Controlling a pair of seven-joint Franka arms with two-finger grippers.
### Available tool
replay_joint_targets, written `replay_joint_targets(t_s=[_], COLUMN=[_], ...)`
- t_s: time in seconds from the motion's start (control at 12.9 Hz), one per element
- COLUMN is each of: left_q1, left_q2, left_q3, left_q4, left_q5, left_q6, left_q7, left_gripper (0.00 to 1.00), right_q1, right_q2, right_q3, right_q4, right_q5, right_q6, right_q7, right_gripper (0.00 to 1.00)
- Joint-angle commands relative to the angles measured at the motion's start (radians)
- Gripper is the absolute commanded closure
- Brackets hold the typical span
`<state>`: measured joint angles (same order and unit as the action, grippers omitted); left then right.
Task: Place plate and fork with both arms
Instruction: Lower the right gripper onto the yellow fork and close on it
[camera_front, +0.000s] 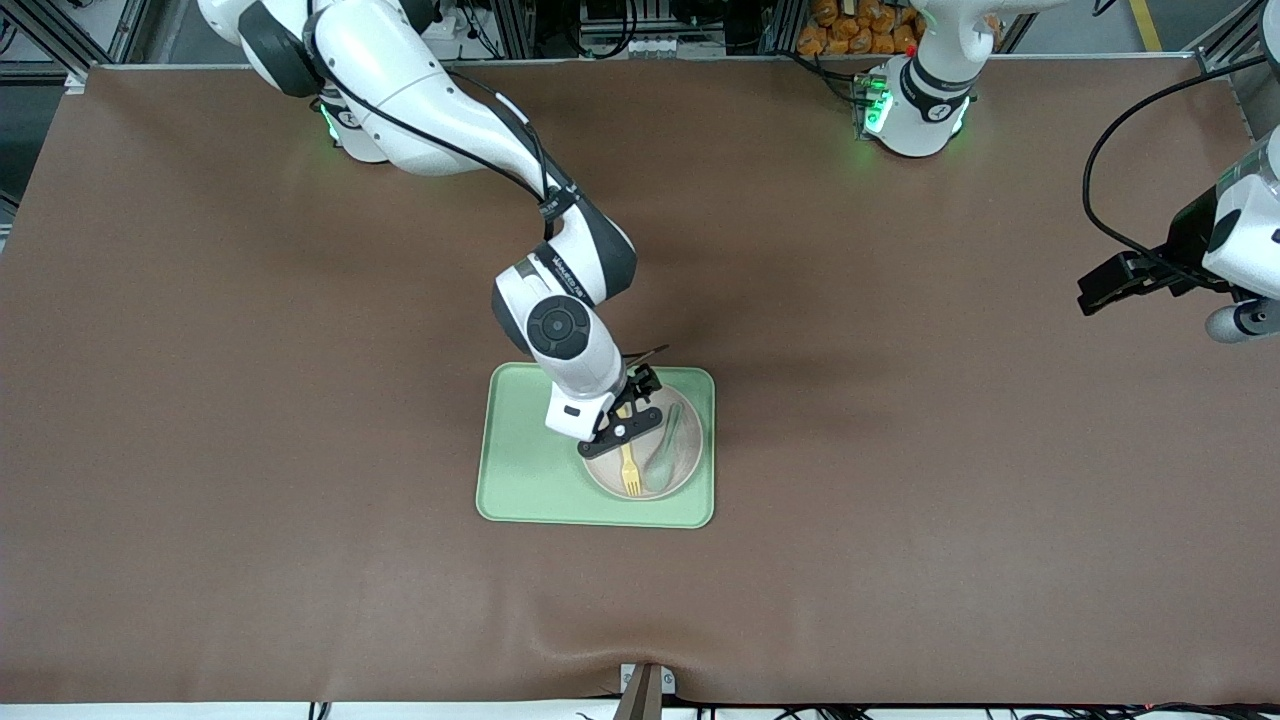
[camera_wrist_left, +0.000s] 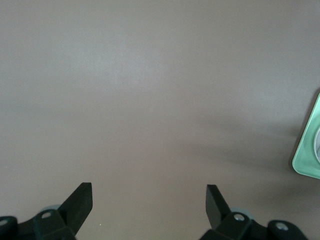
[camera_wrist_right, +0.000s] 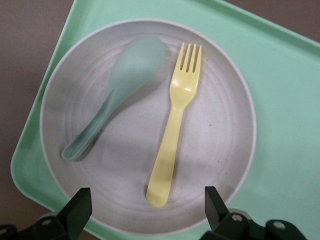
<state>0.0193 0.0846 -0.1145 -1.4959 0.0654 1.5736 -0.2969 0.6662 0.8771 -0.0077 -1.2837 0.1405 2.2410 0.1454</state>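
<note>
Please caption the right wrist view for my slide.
Open right pincer over the plate, which holds fork and spoon on the tray.

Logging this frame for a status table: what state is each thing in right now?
plate: flat on the tray, holding both utensils.
fork: lying in the plate, not gripped.
spoon: lying in the plate beside the fork.
tray: flat on the table.
right gripper: open, over the plate.
left gripper: open, waiting over bare table at the left arm's end.

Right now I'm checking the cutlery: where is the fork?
The fork lies in the plate beside the spoon, on the green tray, under the right hand.
</note>
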Motion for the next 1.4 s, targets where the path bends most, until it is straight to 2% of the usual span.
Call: replay_joint_targets(t_s=[0.0,1.09,1.17,1.32], left_q1=[0.013,0.011,0.010,0.010], left_q2=[-0.016,-0.019,-0.019,-0.019], left_q3=[-0.007,-0.008,-0.010,-0.010], left_q4=[-0.004,-0.007,-0.009,-0.009], left_q5=[-0.016,-0.018,-0.018,-0.018], left_q6=[0.011,0.014,0.013,0.013], left_q7=[0.009,0.010,0.010,0.010], left_gripper=[0.00,0.00,0.00,0.00], right_q1=[0.033,0.021,0.021,0.019], right_q2=[0.036,0.088,0.089,0.091], right_q3=[-0.014,-0.015,-0.015,-0.015], right_q4=[0.052,0.066,0.066,0.067], right_q5=[0.004,-0.016,-0.015,-0.015], right_q6=[0.012,0.034,0.034,0.035], right_q7=[-0.021,-0.041,-0.041,-0.041], right_gripper=[0.00,0.00,0.01,0.10])
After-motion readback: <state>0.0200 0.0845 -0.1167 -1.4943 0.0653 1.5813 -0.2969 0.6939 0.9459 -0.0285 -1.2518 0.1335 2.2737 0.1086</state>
